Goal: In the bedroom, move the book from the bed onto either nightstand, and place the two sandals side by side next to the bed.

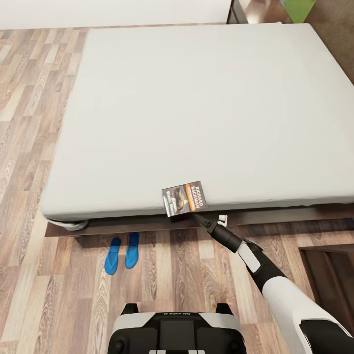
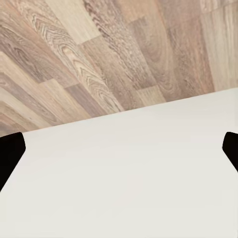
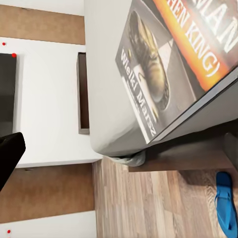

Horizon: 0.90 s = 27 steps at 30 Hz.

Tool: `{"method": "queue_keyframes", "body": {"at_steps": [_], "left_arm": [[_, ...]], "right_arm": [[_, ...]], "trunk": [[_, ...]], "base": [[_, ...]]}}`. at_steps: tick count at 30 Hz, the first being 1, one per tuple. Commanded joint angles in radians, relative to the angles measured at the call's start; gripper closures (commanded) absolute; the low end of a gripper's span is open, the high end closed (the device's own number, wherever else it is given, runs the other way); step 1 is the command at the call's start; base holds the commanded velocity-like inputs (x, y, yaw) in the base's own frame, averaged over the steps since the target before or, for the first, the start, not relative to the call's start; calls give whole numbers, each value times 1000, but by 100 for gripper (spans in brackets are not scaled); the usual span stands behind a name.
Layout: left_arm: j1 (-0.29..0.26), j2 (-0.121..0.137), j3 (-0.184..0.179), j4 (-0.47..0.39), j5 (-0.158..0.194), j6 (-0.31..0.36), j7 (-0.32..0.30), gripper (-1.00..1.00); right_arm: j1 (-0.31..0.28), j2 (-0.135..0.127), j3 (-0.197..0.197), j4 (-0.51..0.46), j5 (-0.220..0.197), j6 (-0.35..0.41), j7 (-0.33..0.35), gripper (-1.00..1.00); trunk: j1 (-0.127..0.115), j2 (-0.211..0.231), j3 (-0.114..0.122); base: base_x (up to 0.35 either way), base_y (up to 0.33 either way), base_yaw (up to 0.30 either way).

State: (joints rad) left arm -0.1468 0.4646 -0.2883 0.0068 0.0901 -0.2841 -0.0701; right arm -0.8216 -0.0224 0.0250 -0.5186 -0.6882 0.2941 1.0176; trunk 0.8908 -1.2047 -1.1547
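- Right gripper (image 1: 202, 219) reached from the 4 o'clock corner of the head view toward the foot edge of the bed (image 1: 196, 113), its dark tip just beside the lower right corner of the book (image 1: 185, 198); whether its jaws were spread or closed could not be told, nor whether it touched the book.
- Left gripper (image 2: 119, 148) showed in the left wrist view as two dark fingertips (image 2: 10, 153) far apart at the picture's edges, with nothing between them, over a plain white surface and wood-plank floor (image 2: 99, 54).
- Book lay flat on the pale mattress at its near edge, slightly tilted, dark grey with an orange band, white lettering and a brownish cover picture; the right wrist view showed it close up (image 3: 173, 64).
- Two bright blue sandals (image 1: 121, 253) lay side by side on the floor at 7 o'clock from the book, near the bed's dark wooden frame.
- One sandal (image 3: 226, 203) also appeared in the right wrist view.
- Dark wooden furniture piece (image 1: 329, 270) stood at 4 o'clock, beside the right arm.
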Motion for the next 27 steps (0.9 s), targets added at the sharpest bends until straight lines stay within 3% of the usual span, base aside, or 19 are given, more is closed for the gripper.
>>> {"method": "queue_keyframes", "body": {"at_steps": [1,20,27], "left_arm": [[0,0,-6,1,10,-3,-5,-100],[0,0,-6,1,10,-3,-5,-100],[0,0,-6,1,10,-3,-5,-100]], "right_arm": [[0,-1,3,0,-10,10,1,-100],[0,-2,1,0,-10,11,1,-100],[0,-18,0,4,-11,11,1,-100]], "trunk": [[0,0,0],[0,0,0],[0,0,0]], "base": [[0,137,0],[0,59,0],[0,2,0]]}}
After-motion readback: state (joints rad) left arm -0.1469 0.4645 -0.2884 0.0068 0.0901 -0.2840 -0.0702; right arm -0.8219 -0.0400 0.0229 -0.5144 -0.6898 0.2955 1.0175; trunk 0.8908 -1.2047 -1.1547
